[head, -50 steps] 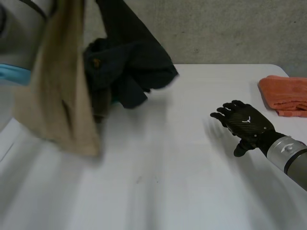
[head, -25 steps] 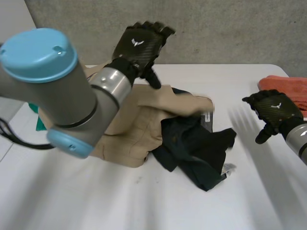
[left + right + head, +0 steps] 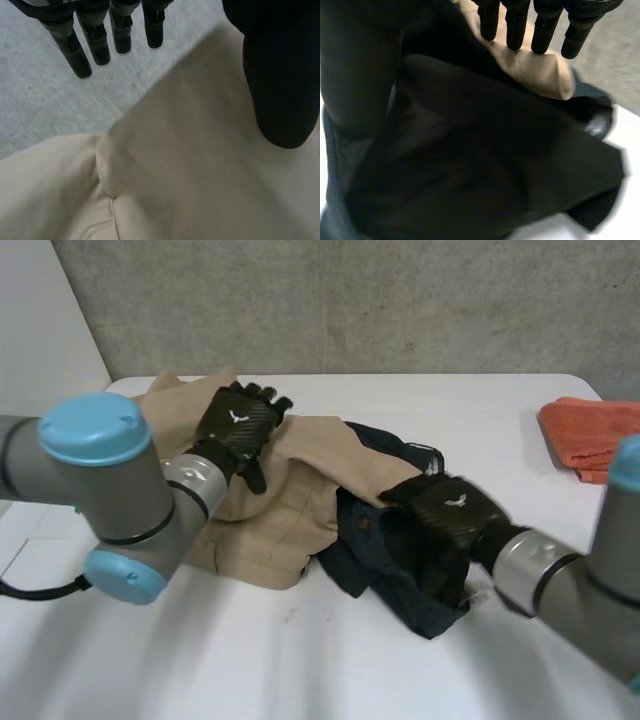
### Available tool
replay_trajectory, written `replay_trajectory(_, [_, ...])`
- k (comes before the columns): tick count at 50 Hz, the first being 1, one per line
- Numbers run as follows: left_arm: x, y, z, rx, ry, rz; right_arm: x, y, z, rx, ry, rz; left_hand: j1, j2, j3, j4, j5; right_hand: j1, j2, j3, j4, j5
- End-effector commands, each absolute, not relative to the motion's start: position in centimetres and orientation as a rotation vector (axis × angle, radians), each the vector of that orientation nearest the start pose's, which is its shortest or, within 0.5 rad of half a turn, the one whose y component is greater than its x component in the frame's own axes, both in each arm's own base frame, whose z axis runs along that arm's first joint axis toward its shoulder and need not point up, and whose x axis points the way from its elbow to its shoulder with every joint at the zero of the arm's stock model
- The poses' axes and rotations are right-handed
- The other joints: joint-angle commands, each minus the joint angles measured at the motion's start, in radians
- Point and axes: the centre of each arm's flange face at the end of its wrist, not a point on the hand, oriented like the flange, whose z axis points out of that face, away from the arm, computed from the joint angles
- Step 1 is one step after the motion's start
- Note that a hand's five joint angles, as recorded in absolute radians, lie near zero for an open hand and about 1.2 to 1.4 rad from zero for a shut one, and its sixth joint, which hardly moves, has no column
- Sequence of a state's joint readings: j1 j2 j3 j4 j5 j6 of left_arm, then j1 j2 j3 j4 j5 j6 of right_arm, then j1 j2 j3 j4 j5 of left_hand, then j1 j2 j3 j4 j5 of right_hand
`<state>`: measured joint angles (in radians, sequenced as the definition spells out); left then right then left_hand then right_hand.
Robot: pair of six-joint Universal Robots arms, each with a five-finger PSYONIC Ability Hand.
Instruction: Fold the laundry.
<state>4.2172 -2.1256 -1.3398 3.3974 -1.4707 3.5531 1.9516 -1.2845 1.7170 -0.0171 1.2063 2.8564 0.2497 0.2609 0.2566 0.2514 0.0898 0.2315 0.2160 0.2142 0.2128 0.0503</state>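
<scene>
Running beneath both arms, the white table (image 3: 330, 660) backs onto a grey concrete wall (image 3: 400, 300). The laundry lies heaped on it between the two arms. A tan garment (image 3: 290, 510) lies rumpled under the left hand (image 3: 238, 422), and one fold of it reaches out towards the right hand (image 3: 445, 525). A dark navy garment (image 3: 360, 550) lies crumpled under the right hand's palm, partly tucked beneath that tan fold. An orange towel (image 3: 590, 435) sits well apart from both, out past the right arm (image 3: 570, 590) at the table's edge.

The left arm (image 3: 110, 490) bends in so that its hand is held above the tan cloth (image 3: 200, 165). Its fingers (image 3: 95, 40) are straight and spread, with the thumb (image 3: 280, 75) out to the side, gripping nothing. The right hand hovers low over the dark cloth (image 3: 485, 165). Its fingers (image 3: 516, 25) are straight too, with the tips at the tan fold (image 3: 540, 75), and nothing is pinched.
</scene>
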Motion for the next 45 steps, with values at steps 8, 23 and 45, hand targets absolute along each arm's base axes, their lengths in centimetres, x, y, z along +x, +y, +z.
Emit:
replay_trajectory(8, [-31.4,-35.9,20.6,0.998,1.796,-2.245,27.7,-24.5,14.2,-0.974,2.183,-1.659,1.147,1.135,1.14,1.145,1.132,1.165,1.18,1.182,1.183,1.171])
replay_trajectory(23, [-14.0,-47.3,32.0,0.204,1.316,-2.109,25.4,-25.4,18.4,-1.069,2.144,-1.88,1.147,1.135,1.14,1.145,1.132,1.165,1.18,1.182,1.183,1.171])
replay_trajectory(45, [-26.1,-35.7,23.8,0.952,1.606,-2.231,25.2,-24.5,17.8,-1.12,2.179,-1.766,-0.063,-0.074,-0.07,-0.064,-0.077,1.165,1.18,1.182,1.183,1.171])
